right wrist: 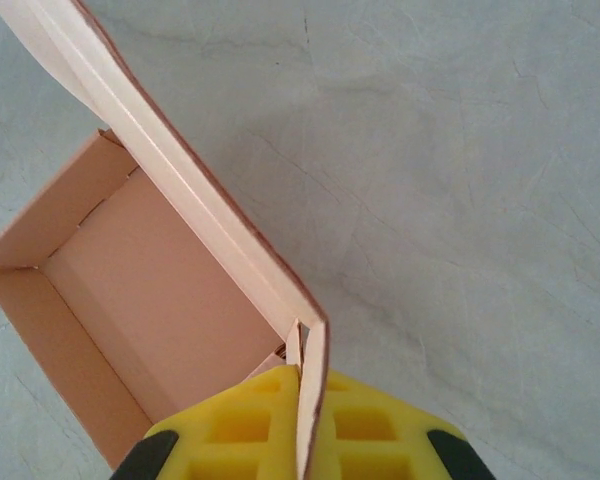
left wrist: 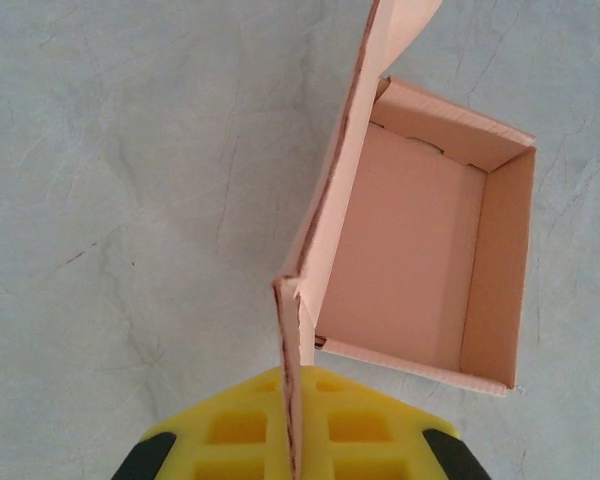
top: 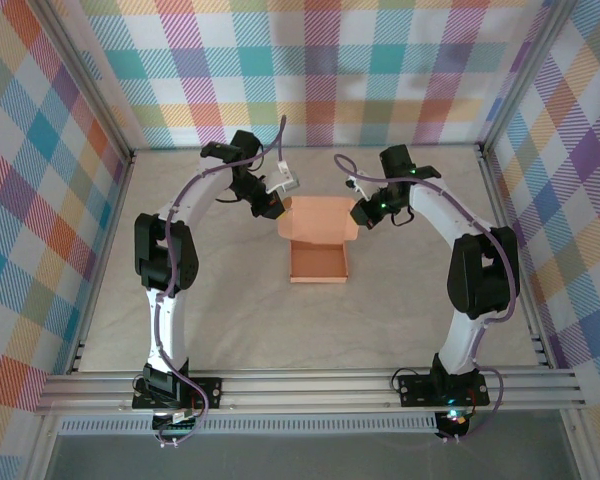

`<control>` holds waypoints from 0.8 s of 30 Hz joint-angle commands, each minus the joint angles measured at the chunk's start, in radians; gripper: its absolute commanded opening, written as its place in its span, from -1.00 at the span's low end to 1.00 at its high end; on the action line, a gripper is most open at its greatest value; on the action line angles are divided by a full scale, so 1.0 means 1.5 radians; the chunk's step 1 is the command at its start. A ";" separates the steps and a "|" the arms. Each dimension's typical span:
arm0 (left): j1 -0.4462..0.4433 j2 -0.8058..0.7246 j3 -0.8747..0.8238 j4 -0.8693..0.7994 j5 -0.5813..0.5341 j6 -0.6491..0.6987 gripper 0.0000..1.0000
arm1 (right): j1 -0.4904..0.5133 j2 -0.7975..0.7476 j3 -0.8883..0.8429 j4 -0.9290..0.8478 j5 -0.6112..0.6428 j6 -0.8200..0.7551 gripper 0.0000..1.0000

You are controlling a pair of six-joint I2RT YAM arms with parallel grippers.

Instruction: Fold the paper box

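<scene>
Top external view, left to right: plaid walls (top: pixel 40 200) in bright checks close in the cell. Aluminium rails (top: pixel 310 385) run along the near edge, with a pale, mottled grey surface (top: pixel 210 320) inside.

My left arm (top: pixel 165 255) curves in toward the middle, and the left jaws are closed on the left end of the lid flap (top: pixel 318 218). On the left wrist camera, the yellow pads (left wrist: pixel 195 440) pinch a thin card tab seen edge-on.

The paper box (top: pixel 318 265) sits mid-surface between both arms. It's a salmon-orange shallow tray with its walls up, bare card floor showing, and the lid raised at its far side.

Over to the right arm (top: pixel 475 280): the right jaws are clamped shut on the lid's right end. The right wrist camera shows card gripped between its pads, with the tray just beside.
</scene>
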 commanded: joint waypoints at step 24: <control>-0.008 0.023 0.018 -0.017 -0.029 -0.001 -0.62 | 0.014 -0.024 -0.012 0.005 0.002 -0.036 -1.00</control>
